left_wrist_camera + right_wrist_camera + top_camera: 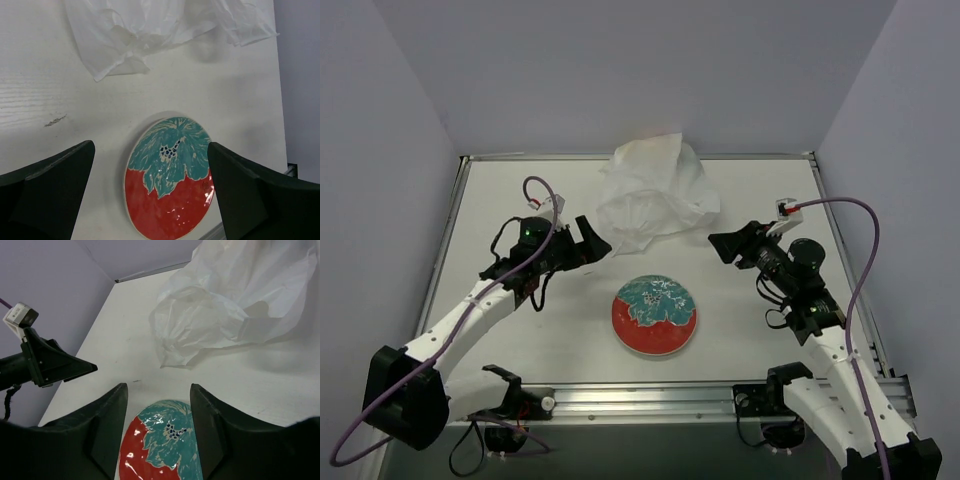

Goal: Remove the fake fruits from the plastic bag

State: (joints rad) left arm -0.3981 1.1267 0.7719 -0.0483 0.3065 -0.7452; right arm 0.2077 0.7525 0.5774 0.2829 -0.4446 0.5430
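Note:
The whitish translucent plastic bag [655, 190] lies crumpled at the back middle of the table; it also shows in the left wrist view [150, 30] and the right wrist view [235, 305]. No fruit shows; any fruits are hidden inside the wrinkled film. My left gripper [597, 240] is open and empty, just left of the bag's near corner. My right gripper [723, 243] is open and empty, just right of the bag. Both hover above the table, apart from the bag.
A red-and-teal round plate [655, 315] lies in front of the bag, between the arms; it shows in the left wrist view [170, 175] and the right wrist view [165, 445]. A raised metal rim [640, 157] edges the table.

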